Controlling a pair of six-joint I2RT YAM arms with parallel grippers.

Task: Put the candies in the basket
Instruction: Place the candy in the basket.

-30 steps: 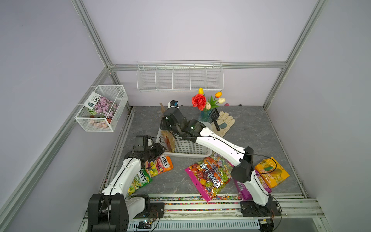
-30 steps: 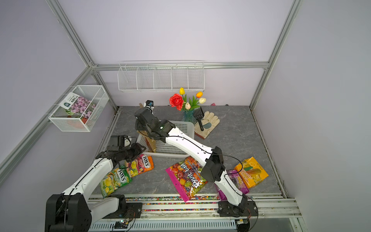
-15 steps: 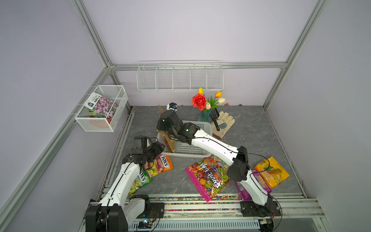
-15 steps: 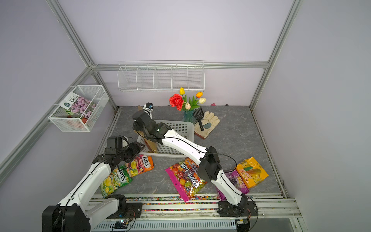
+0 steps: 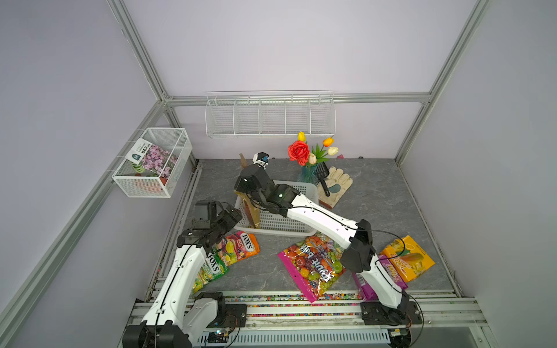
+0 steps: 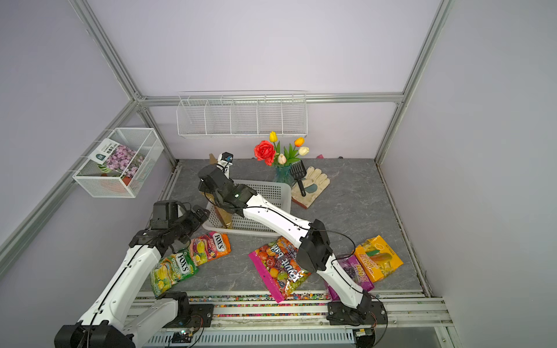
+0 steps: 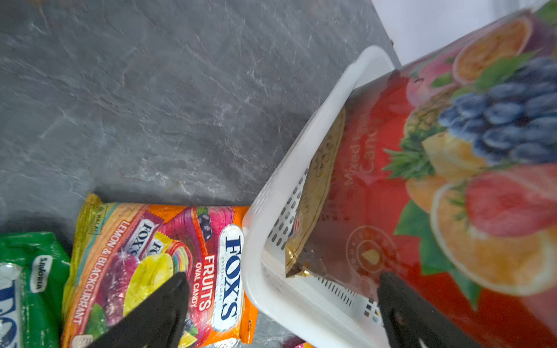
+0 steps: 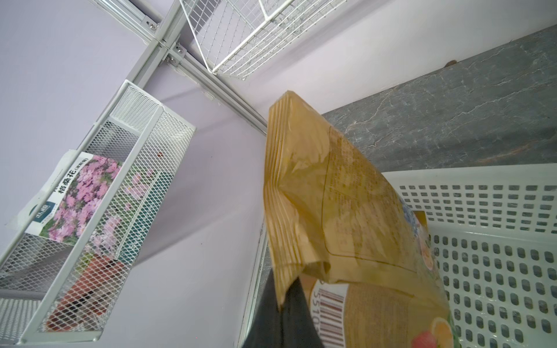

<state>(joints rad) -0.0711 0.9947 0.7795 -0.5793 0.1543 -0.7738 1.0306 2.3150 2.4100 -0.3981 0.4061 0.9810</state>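
1. Right end effector is clamped shut on the gold edge of the red-gold fruit bag. The bag stands upright on edge with its lower end inside the basket, against the end wall nearest the left arm.
2. Left end effector has its jaws spread wide and holds nothing. It hovers at the basket's corner, over the orange FOX'S bag.
3. The step in hand looks like seating the first bag. To do it well, tip the bag toward the basket's middle and lay it flat before opening. Released upright, it may flop over the rim.
4. The likely left pick is the orange bag. Pinch the edge away from the basket so the fingers clear the rim.
5. Five bags lie on the desk, outside the basket:
   - The orange bag is just beside the corner, with the green FOX'S bag beyond it.
   - The pink-edged clear bag is near the long rim.
   - The purple grape bag and the yellow-orange mango bag are well apart from the basket.
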